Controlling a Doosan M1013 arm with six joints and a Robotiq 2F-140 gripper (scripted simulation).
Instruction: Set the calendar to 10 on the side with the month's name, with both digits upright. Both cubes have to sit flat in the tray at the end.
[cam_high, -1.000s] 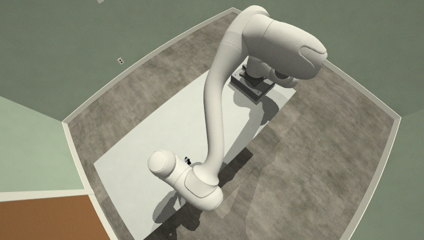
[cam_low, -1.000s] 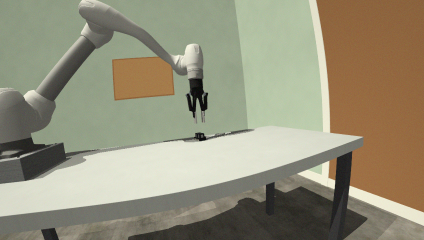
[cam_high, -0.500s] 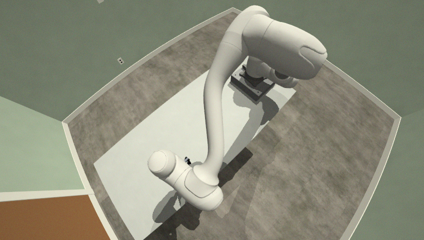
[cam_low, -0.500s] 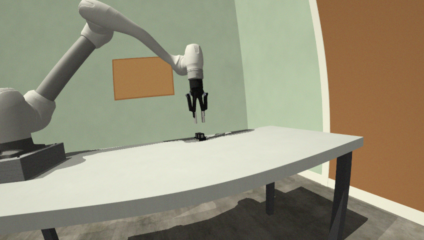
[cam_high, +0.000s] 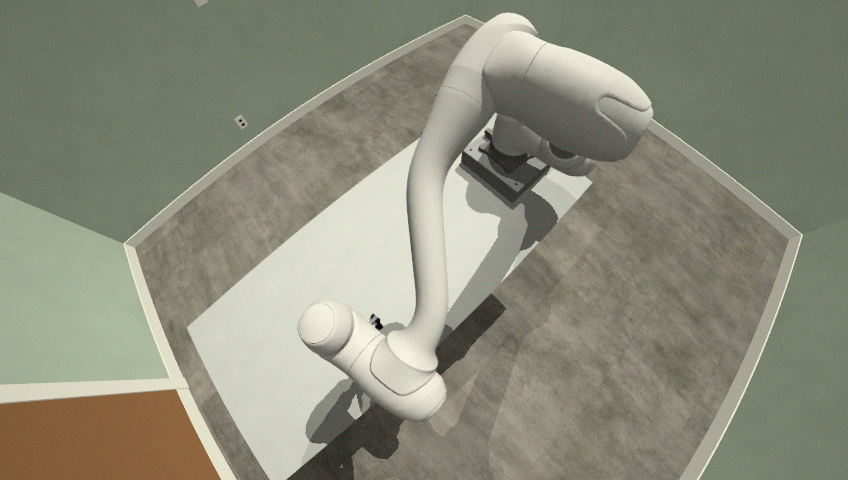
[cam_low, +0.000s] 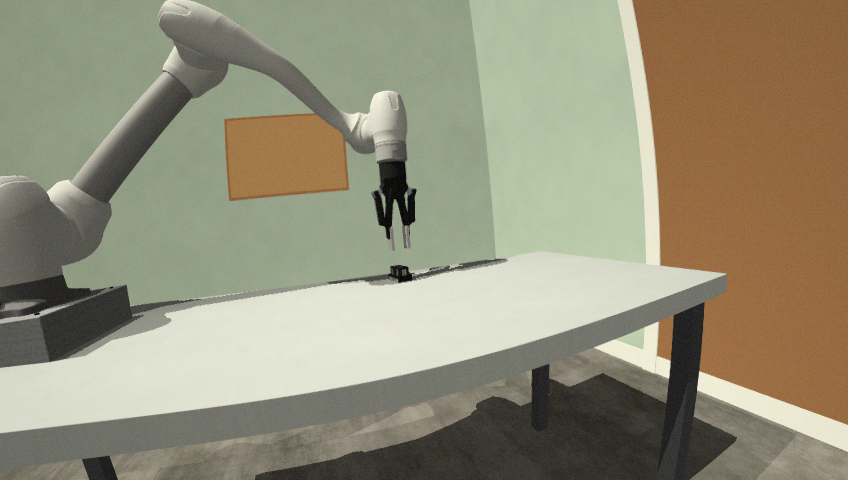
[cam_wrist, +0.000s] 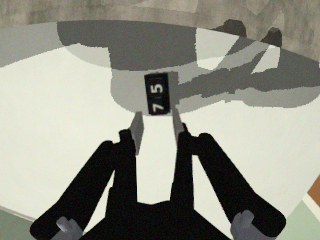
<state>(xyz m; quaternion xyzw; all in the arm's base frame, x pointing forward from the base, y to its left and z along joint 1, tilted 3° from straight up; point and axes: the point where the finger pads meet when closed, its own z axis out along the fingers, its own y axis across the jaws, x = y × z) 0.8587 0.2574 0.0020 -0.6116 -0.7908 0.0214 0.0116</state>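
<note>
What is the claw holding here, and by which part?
Nothing. The claw hangs in the air above the calendar, its fingers narrowed partway with only a bare gap between them; both cubes sit in the tray on the table.
</note>
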